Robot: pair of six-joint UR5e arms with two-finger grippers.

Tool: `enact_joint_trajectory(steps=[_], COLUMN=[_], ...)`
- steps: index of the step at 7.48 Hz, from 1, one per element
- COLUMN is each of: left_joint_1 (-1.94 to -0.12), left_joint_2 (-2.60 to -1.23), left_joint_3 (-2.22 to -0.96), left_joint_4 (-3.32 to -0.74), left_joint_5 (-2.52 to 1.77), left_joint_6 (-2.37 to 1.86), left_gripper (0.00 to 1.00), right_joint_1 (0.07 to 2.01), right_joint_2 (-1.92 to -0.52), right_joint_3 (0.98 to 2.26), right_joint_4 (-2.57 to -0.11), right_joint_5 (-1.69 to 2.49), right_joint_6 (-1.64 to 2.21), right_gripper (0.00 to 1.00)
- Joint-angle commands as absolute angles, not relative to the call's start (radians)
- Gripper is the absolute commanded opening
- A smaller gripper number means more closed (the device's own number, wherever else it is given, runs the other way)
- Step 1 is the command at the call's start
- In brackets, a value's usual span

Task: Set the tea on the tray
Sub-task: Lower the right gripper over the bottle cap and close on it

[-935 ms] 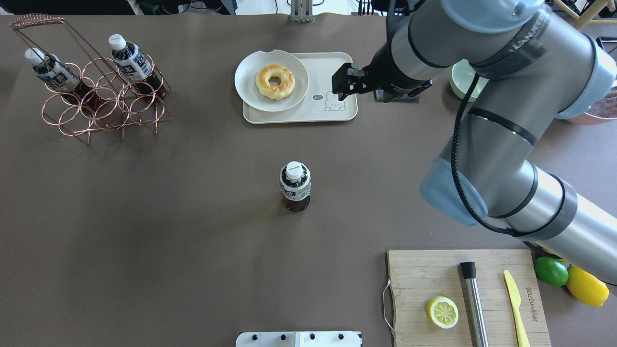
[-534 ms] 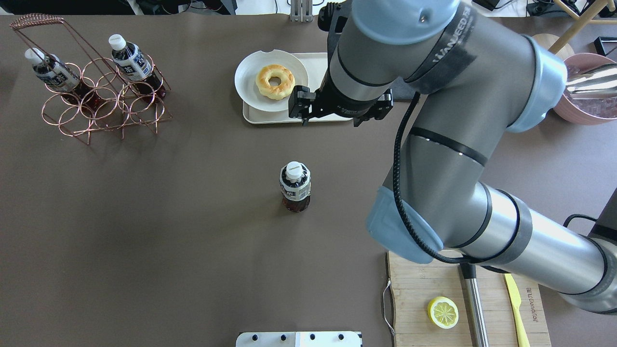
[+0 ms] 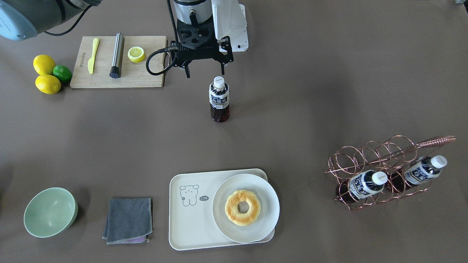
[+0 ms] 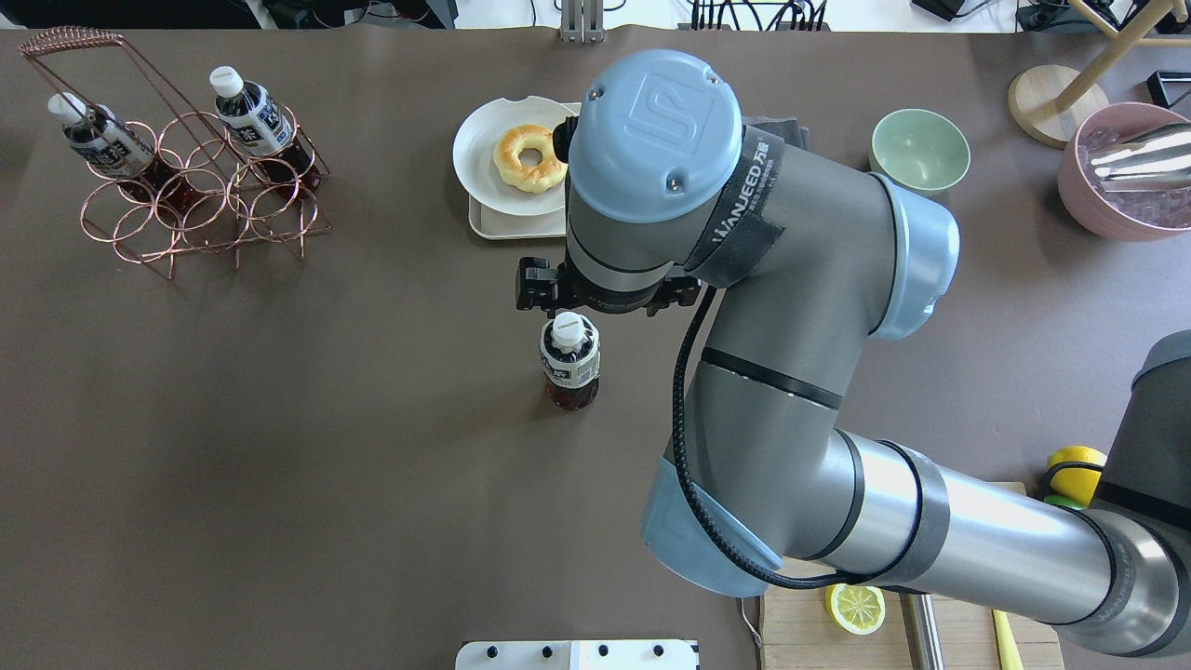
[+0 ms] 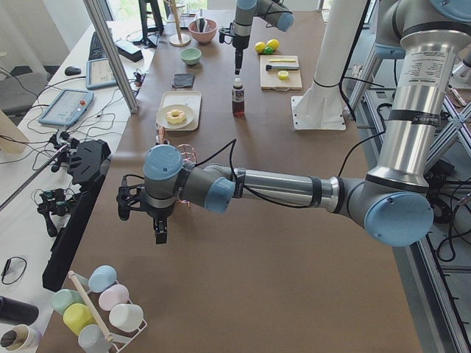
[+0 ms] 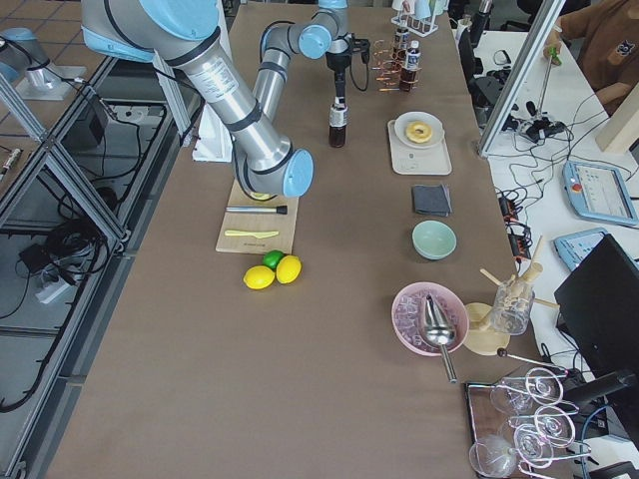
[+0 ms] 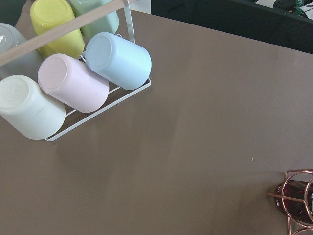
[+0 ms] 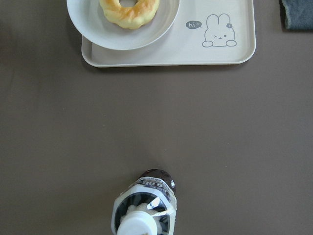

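Right arm is out over the middle of the table (image 3: 292, 91), and the right gripper (image 3: 204, 70) hangs straight above the tea (image 3: 219, 98), pointing down. Both side views show a clear gap between it and the white cap (image 3: 218, 81). The fingers are spread wide, with nothing between them. The tea stands upright on the bare brown table, on its own.

Call the robot's straight-ahead twelve o'clock. The tray (image 3: 190, 223) lies at about twelve from the bottle and well apart from it. A white plate (image 3: 256, 233) with a doughnut (image 3: 242, 207) covers the tray's nine o'clock end, its rim hanging over the tray's edge. The line-drawn rabbit (image 3: 189, 194) sits toward the three o'clock end, on open cream surface.

At one o'clock is a grey cloth (image 3: 128, 219), and at two a green bowl (image 3: 50, 212). At ten stands a copper wire rack (image 3: 437, 140) with two matching bottles (image 3: 363, 182) leaning in its rings. The cutting board (image 3: 146, 76) is between four and five.

The left gripper (image 5: 160, 234) is far off toward nine, pointing down near a cup rack (image 5: 103, 309). I can't tell how its jaws stand.
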State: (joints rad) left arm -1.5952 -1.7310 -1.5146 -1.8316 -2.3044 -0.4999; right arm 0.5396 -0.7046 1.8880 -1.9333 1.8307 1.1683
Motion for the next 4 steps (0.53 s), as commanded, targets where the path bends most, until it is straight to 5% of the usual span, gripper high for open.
enact_joint_trajectory(steps=[1,4], left_joint_1=[-1.597,-1.597], left_joint_2=[-1.733,-1.735], left_joint_3=[-1.488,-1.476], left_joint_4=[-1.833,-1.836], left_joint_5=[-2.316,-2.316], left_joint_6=[-0.499,-0.499], left_gripper=[0.97,0.97], right_joint_1=[0.506,0.492], right_joint_2=[-0.709,-0.709], right_joint_3=[1.835,1.825], right_joint_4=[-1.866,-1.847], right_joint_5=[1.793,1.792], right_joint_6=[1.178,1.178], right_gripper=[0.99,0.98])
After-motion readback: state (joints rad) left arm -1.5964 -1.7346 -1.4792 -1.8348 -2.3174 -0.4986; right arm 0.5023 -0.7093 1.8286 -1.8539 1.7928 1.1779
